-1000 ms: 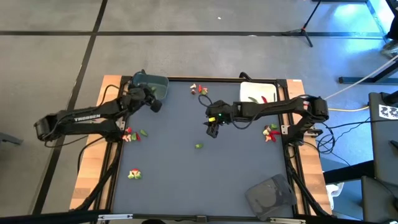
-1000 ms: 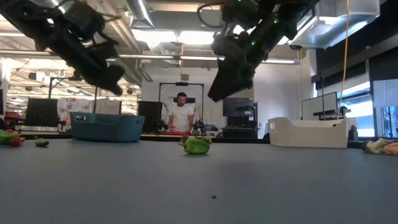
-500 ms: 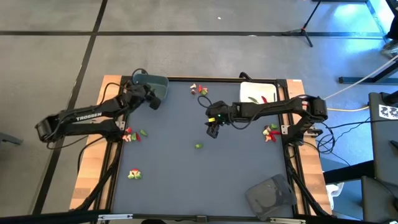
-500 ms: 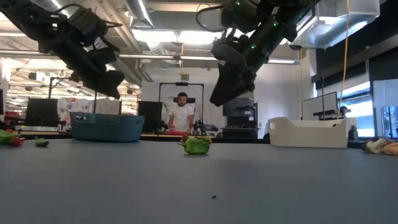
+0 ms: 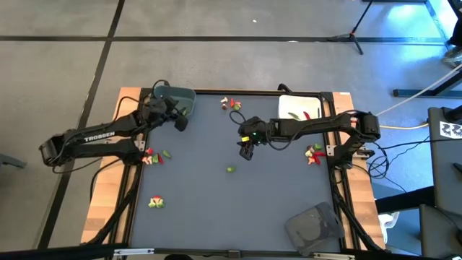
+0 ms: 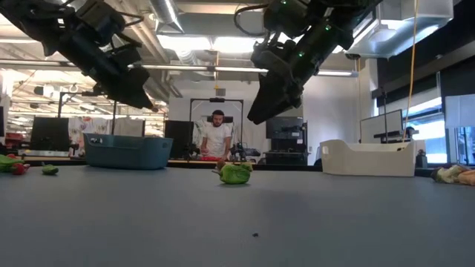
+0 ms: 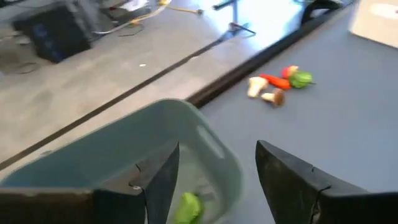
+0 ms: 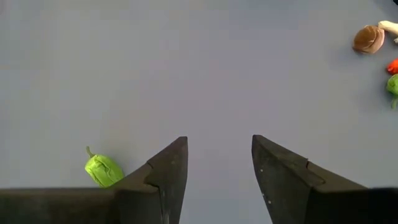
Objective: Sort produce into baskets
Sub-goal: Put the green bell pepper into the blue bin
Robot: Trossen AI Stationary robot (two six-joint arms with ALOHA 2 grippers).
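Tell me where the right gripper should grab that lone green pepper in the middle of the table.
Probably across the green pepper at its rounded body, from straight above: it lies alone on the table, stem sideways. The right gripper hangs open beside it.

The dark grey shallow tray [image 5: 315,225] at the desk's near right corner lies wholly on the tabletop; its contents are indiscernible.

My overhead camera looks straight down on the whole table [image 5: 216,209]. The low one sits at tabletop level, facing the room. Both show the green pepper [image 5: 231,170] at centre frame, which my right wrist camera catches close, lower left. The left wrist camera looks into the blue tub [image 7: 124,155].
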